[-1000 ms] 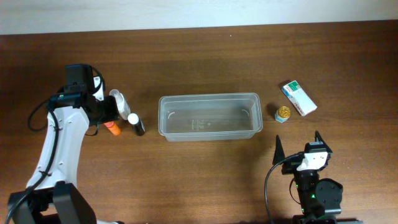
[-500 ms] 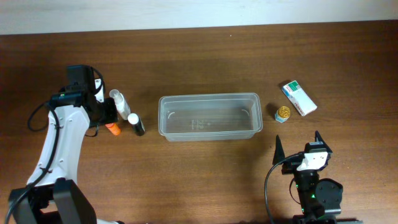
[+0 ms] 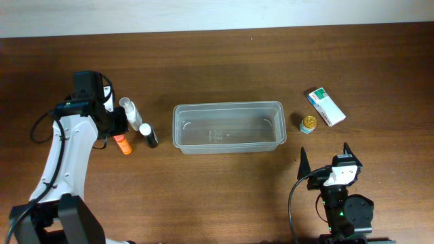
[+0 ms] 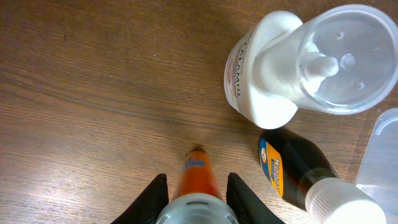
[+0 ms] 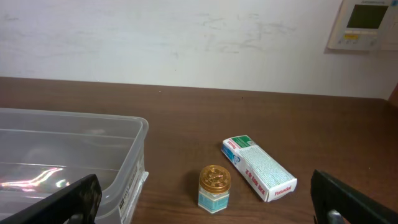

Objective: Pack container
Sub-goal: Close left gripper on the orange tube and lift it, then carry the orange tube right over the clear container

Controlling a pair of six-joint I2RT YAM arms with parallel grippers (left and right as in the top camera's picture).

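- The container sits in the middle of the overhead frame on the brown surface, its long side running left to right.
- The left jaws, at the left of the frame, are closed on an orange tube, with one finger on each side of it.
- A dark bottle with a white cap lies just right of the tube. A white spray bottle is above it. Both are between the tube and the container's left end.
- The right jaws, at the lower right of the overhead frame, stand wide open and grip nothing.
- A gold-lidded jar stands just right of the container, with a white-and-green box to the jar's upper right.
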